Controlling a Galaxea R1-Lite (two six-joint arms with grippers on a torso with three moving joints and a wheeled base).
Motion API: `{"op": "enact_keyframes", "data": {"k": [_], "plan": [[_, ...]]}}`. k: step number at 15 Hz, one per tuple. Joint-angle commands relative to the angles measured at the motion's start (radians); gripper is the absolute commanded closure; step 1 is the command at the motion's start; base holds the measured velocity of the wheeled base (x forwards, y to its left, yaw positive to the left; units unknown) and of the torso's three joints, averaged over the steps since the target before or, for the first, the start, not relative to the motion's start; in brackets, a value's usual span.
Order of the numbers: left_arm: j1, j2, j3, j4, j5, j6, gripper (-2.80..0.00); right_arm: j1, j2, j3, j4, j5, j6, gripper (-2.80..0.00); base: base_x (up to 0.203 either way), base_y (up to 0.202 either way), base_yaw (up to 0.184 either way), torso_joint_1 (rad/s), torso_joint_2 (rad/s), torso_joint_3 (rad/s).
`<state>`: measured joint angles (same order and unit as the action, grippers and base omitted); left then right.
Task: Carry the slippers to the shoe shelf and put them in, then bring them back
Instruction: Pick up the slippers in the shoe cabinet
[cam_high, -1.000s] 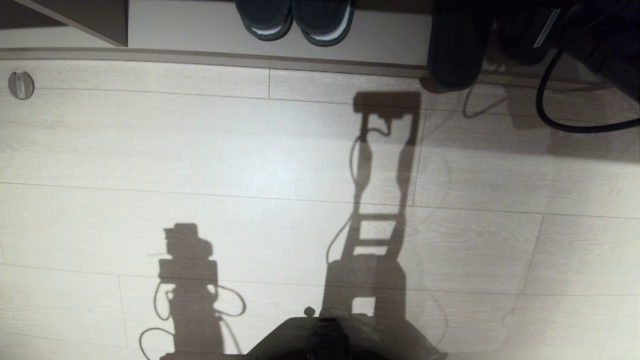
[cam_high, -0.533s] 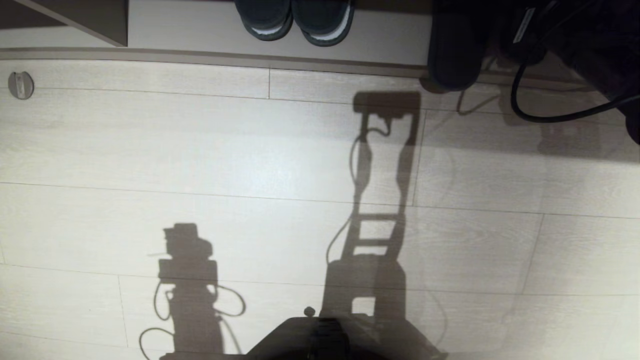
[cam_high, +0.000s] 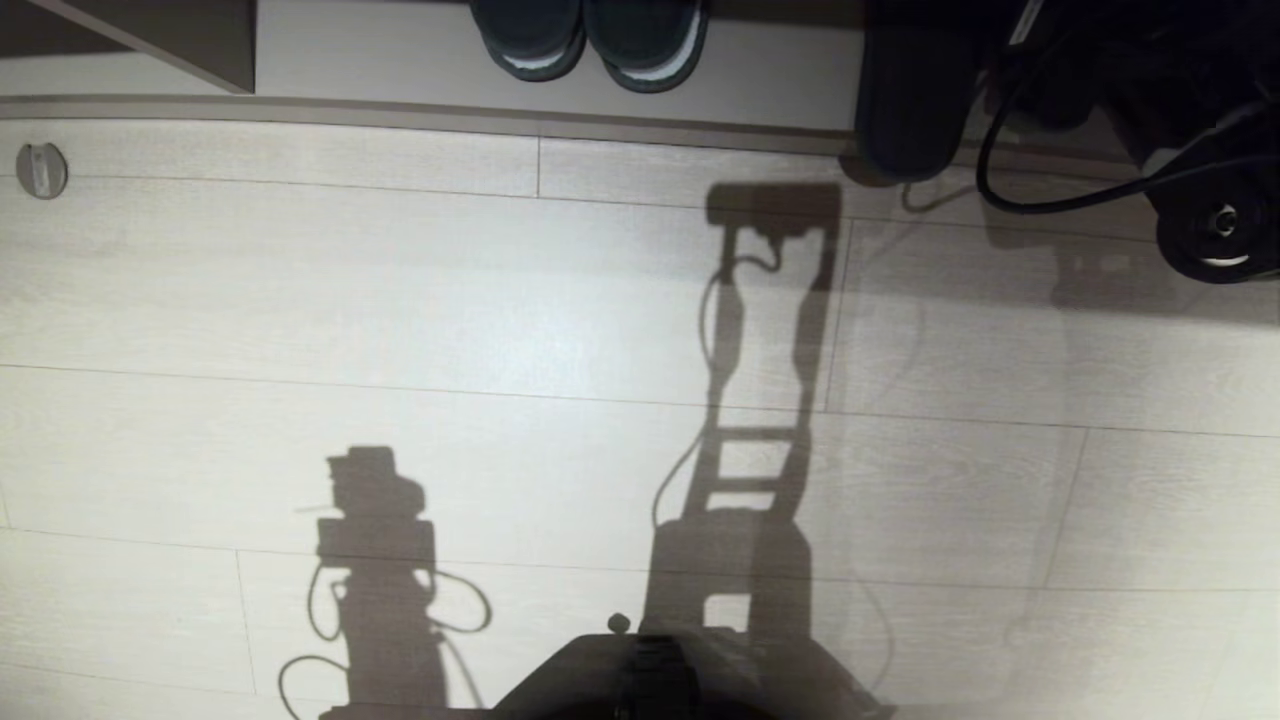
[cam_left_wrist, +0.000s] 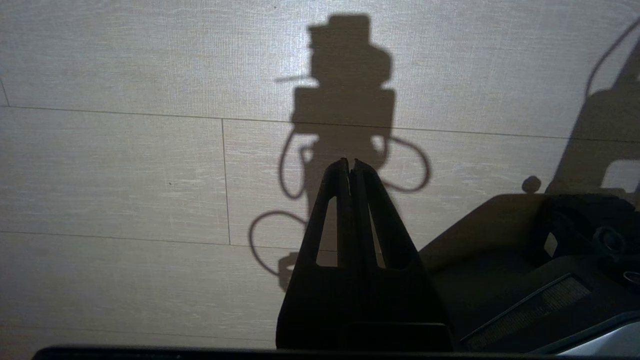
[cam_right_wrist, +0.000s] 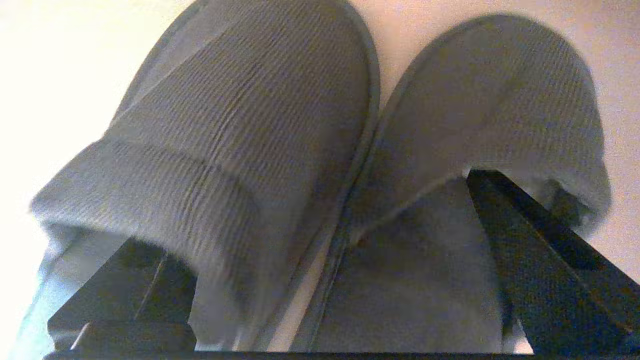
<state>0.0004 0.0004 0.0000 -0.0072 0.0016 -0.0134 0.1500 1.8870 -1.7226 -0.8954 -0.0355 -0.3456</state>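
Your right gripper (cam_right_wrist: 330, 280) spread wide, 1 finger tucked inside each of 2 slippers (cam_right_wrist: 280, 150), under top bands. Not squeezing yet. Slippers lie side by side, touching, toes pointing straight away from gripper. Long way runs same as fingers. Right arm is on them; left gripper (cam_left_wrist: 350, 167) pressed together, empty, parked over floor (cam_left_wrist: 125, 165).

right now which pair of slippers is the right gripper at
The plain grey pair: right gripper open, a finger in each. The dark, white-edged pair sits apart.
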Motion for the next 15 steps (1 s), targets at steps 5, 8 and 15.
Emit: {"op": "enact_keyframes", "data": {"k": [5, 8, 15], "plan": [[0.001, 0.000, 0.000, 0.000, 0.000, 0.000, 0.00, -0.004, 0.099, -0.076, -0.060, -0.021, -0.016, -2.80, 0.000, 0.000, 0.000, 0.000, 0.00, 0.000], [0.000, 0.000, 0.000, 0.000, 0.000, 0.000, 0.00, -0.004, 0.163, -0.151, -0.110, -0.026, -0.015, 0.00, 0.000, 0.000, 0.000, 0.000, 0.00, 0.000], [0.000, 0.000, 0.000, 0.000, 0.000, -0.002, 0.00, -0.004, 0.142, -0.145, -0.130, -0.028, -0.010, 0.00, 0.000, 0.000, 0.000, 0.000, 0.00, 0.000]]}}
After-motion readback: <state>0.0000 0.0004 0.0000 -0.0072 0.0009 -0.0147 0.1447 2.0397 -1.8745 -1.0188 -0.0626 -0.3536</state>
